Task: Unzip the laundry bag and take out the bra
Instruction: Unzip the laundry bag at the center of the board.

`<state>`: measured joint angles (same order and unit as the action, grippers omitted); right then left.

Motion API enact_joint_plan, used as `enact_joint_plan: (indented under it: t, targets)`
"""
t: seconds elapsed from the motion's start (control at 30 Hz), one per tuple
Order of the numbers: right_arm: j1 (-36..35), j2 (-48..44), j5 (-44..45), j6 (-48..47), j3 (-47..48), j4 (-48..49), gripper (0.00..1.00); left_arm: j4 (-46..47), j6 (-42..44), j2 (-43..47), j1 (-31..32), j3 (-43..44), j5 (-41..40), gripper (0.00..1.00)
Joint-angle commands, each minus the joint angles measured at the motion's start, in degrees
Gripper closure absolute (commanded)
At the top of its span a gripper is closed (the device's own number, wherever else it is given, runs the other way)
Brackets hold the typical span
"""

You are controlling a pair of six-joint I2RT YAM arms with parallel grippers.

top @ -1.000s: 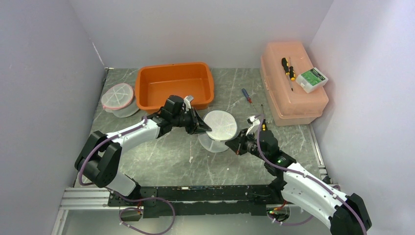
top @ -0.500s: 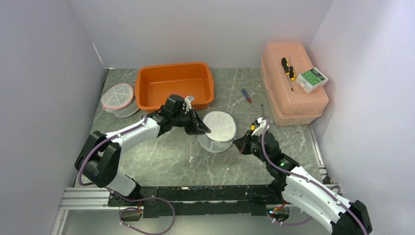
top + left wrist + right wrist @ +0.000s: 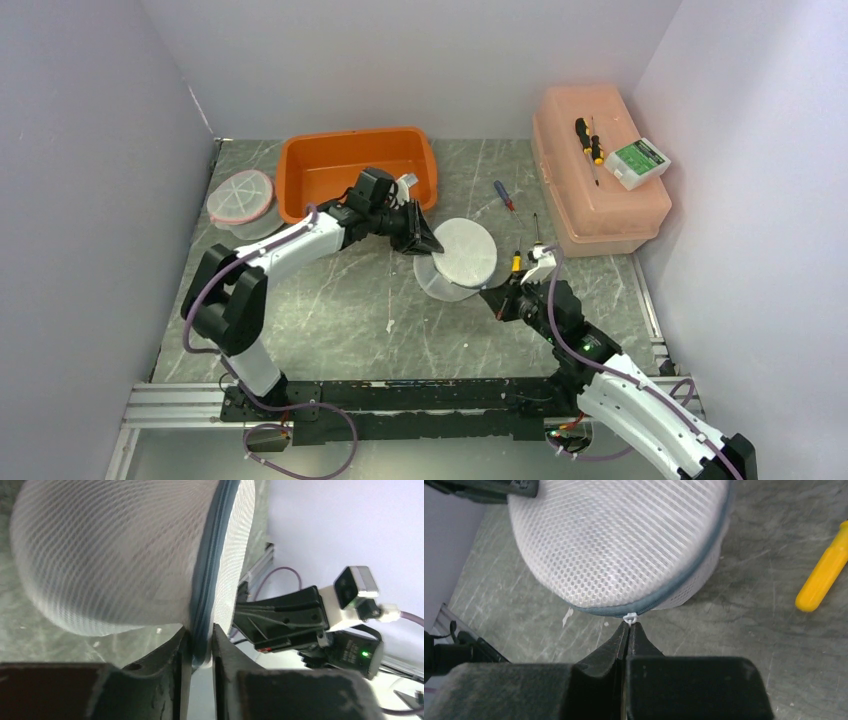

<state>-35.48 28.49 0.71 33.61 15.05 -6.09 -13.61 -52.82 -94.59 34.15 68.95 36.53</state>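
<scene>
The laundry bag (image 3: 460, 255) is a round white mesh pouch with a grey-blue zipper (image 3: 210, 570) round its rim, tipped up off the table. My left gripper (image 3: 428, 242) is opening around the bag's zipper seam (image 3: 200, 642) at its left edge. My right gripper (image 3: 498, 300) sits at the bag's near right. In the right wrist view its fingers (image 3: 639, 640) are shut on the small white zipper pull (image 3: 629, 617) below the mesh (image 3: 624, 540). The bra is hidden; nothing shows through the mesh.
An orange bin (image 3: 300, 165) stands behind the left arm, a second mesh bag (image 3: 241, 200) to its left. A pink box (image 3: 600, 200) with tools sits back right. A blue-red screwdriver (image 3: 504, 194) and a yellow-handled one (image 3: 821, 575) lie near the bag.
My left gripper has carried the bag's edge right and away, tipping the bag up. The right gripper has drawn a little to the right with the pull.
</scene>
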Motion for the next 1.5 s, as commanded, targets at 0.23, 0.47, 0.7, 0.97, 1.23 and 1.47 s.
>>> enact_joint_plan:
  t: [0.23,0.47,0.7,0.97,1.23,1.47]
  targets:
    - [-0.02,0.33,-3.13,-0.73,-1.14,2.10,1.00,-2.55,-1.71,8.28,-0.20,-4.45,-9.36,0.08]
    - [-0.07,1.30,-2.94,-0.03,-1.92,3.80,1.00,2.72,-14.16,19.67,8.97,-14.18,-25.29,0.05]
    - [-0.08,2.30,-3.74,-0.09,-2.03,4.84,1.00,3.10,-21.66,13.91,18.40,-11.04,-36.44,0.05]
    - [-0.07,3.58,-6.99,-2.11,-0.71,3.73,1.00,3.62,-23.29,8.04,20.22,-7.90,-41.46,0.19]
    - [-0.06,2.89,-8.26,-2.43,-0.95,3.78,1.00,3.93,-22.00,5.07,20.22,-6.48,-42.17,0.50]
    - [-0.03,0.91,-7.26,-2.88,-0.57,1.75,1.00,3.69,-19.82,6.03,20.10,-6.97,-42.47,0.87]
